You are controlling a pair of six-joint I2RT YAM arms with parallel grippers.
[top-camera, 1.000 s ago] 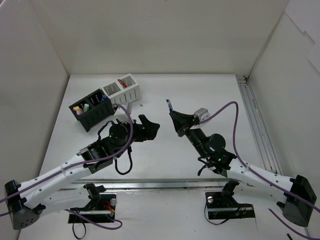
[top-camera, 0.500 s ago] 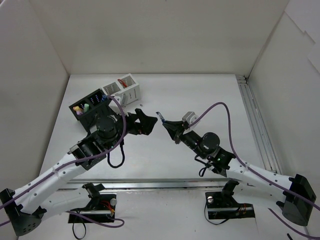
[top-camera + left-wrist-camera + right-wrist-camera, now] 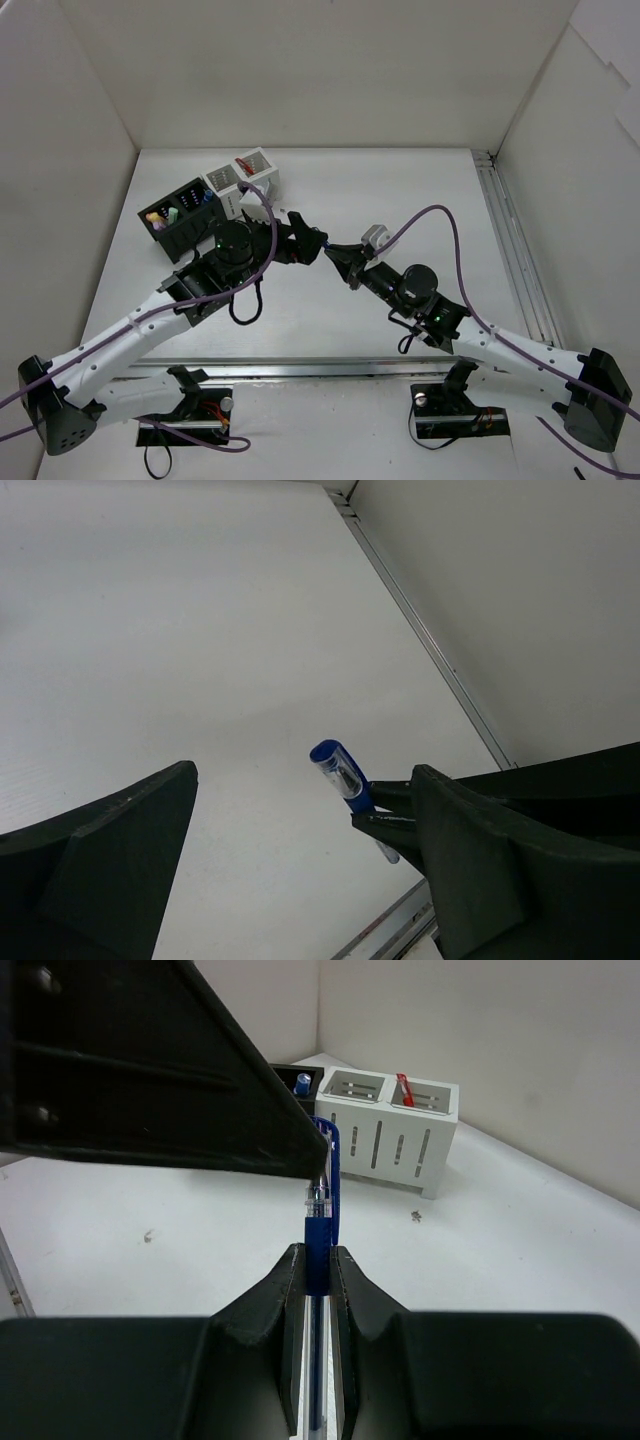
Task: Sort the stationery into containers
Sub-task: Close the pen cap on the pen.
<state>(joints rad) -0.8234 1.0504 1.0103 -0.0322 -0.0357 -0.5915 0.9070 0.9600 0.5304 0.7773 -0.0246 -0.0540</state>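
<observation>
My right gripper (image 3: 337,253) (image 3: 318,1256) is shut on a clear-blue pen (image 3: 321,1222) (image 3: 321,239), which it holds off the table with the blue cap end pointing away from it. My left gripper (image 3: 303,246) (image 3: 303,776) stands open around that cap end. In the left wrist view the pen (image 3: 343,776) lies between the jaws, closer to the right finger (image 3: 480,860), and touches neither. The black container (image 3: 181,216) (image 3: 296,1074) and the white mesh container (image 3: 245,178) (image 3: 390,1125) stand at the far left, with highlighters and pens in them.
A red pen (image 3: 403,1088) sticks up in the white container. A metal rail (image 3: 512,250) runs along the right edge of the table and another (image 3: 330,368) along the front. White walls enclose the table. Small specks (image 3: 413,1216) lie near the white container.
The right gripper has carried the pen left and toward the middle. The left gripper has swung right to meet it, so its open jaws now straddle the pen's cap end.
</observation>
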